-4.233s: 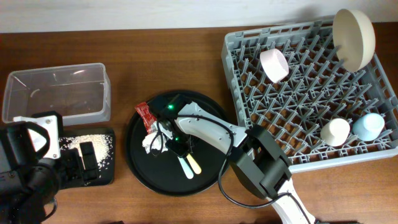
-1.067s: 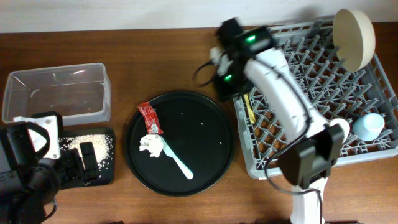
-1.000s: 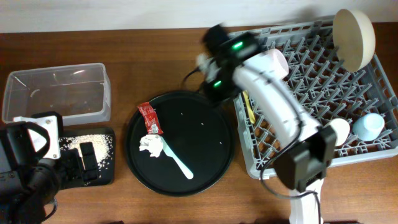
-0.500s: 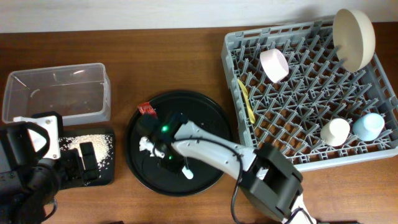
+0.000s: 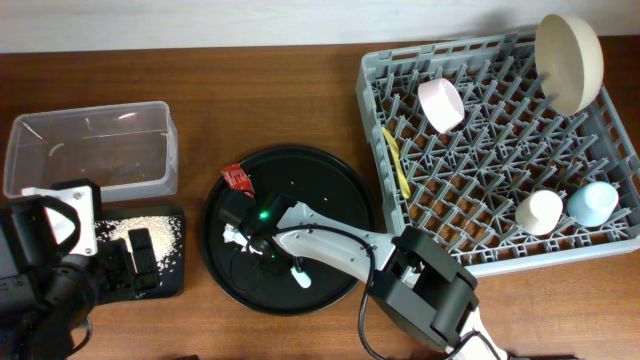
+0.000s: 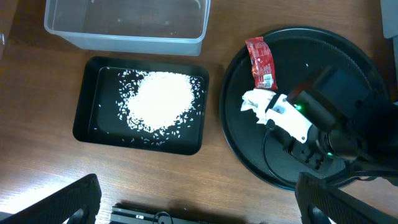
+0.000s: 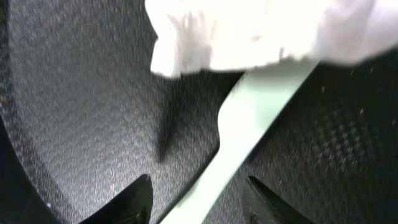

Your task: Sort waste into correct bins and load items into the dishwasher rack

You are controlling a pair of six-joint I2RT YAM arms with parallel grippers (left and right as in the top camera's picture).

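My right gripper [image 5: 264, 243] is open, low over the round black tray [image 5: 335, 195], and its fingers [image 7: 199, 202] straddle the handle of a pale plastic knife [image 7: 249, 124]. The crumpled white tissue [image 7: 261, 31] lies just beyond the fingers, and it also shows in the left wrist view [image 6: 254, 101]. The red sauce packet [image 5: 237, 178] lies at the tray's left rim. Rice [image 6: 158, 99] fills the shallow black tray [image 5: 165, 275]. The clear tub [image 5: 90, 150] is behind it. My left gripper [image 6: 199, 211] is open and empty. The yellow utensil [image 5: 398, 165] lies in the grey rack [image 5: 500, 150].
In the rack are a pinkish bowl [image 5: 441, 103], a cream plate-bowl [image 5: 568, 50] on edge at the back right, a white cup [image 5: 540, 212] and a light blue cup [image 5: 598, 203]. The knife's handle end [image 5: 300, 277] pokes out past my right arm.
My right arm has come back from the rack, where the yellow utensil now lies, to the round tray. It has come down over the pale knife beside the tissue. The left arm is still.
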